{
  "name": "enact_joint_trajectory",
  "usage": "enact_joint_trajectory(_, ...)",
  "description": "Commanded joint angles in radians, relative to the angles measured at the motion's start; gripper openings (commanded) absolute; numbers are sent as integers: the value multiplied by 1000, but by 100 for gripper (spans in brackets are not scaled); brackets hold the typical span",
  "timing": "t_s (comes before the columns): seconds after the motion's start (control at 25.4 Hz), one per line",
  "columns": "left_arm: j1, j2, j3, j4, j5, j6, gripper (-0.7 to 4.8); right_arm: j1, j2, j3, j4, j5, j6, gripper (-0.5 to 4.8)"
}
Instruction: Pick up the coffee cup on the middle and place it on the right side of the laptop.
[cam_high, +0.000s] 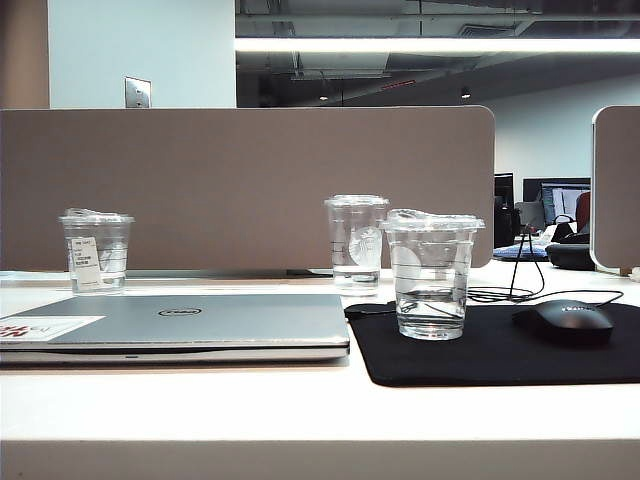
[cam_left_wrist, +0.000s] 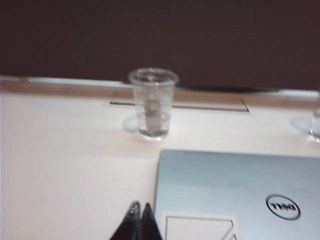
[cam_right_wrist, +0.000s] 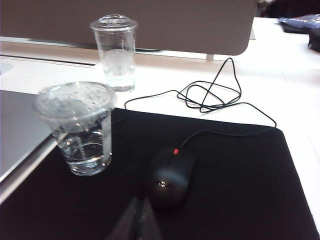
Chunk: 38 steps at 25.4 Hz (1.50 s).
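An open office with grey divider panels sits behind a pale bench (cam_high: 200, 410). Low over it the left gripper (cam_left_wrist: 140, 212) has its fingers (cam_left_wrist: 133, 215) pressed together on nothing, just off the laptop's sticker corner. The right gripper (cam_right_wrist: 137, 215) also looks clenched and empty, though its dark tips are blurred; it hangs over the black mat (cam_right_wrist: 240, 200), just beside the mouse (cam_right_wrist: 170, 175). Outward from there, the coffee cup (cam_high: 431, 273) with thin dark lines stands upright on the mat, just right of the closed laptop (cam_high: 190, 325), holding some water. To my eye the job is finished: the cup is already set down where it belongs and neither gripper touches it, so only pulling the arms clear seems left. The exterior view shows all three cups at once but no arm at all. Only the left wrist view shows the labelled cup (cam_left_wrist: 152, 102) from above, standing near the laptop's far corner. The exterior and right wrist views show the mouse's tangled cable (cam_right_wrist: 210, 97) and the taller logo cup (cam_right_wrist: 115, 50) behind.
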Motion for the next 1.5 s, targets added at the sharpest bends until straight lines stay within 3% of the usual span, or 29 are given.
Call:
enact_joint_trajectory(0.04,32,0,4,-3,98,2,-6,0,0,-67,105,67,8,-5)
enact_joint_trajectory(0.35,32,-1,4,-3,23,1,-6,0,1,-109,90,150,-12,-5)
enact_joint_trajectory(0.51,32,-1,4,13,98,7,-6,1,1,-109,88,150,-11,-5)
enact_joint_trajectory(1.5,32,-1,4,-3,98,8,-6,1,1,-109,88,150,0,-5)
